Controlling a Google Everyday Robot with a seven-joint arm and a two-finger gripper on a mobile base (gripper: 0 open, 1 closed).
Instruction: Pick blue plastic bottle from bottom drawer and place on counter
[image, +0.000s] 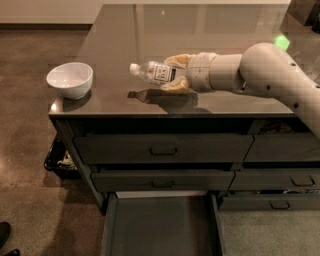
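Glossy top, matt drawers
The counter (150, 30) is mirror-smooth and reflective; the bottom drawer (160, 227) is matt dark; the clear blue plastic bottle (156, 73) is clasped in the smooth cream gripper (176, 75) above the counter; the white bowl (70, 79) looks glazed
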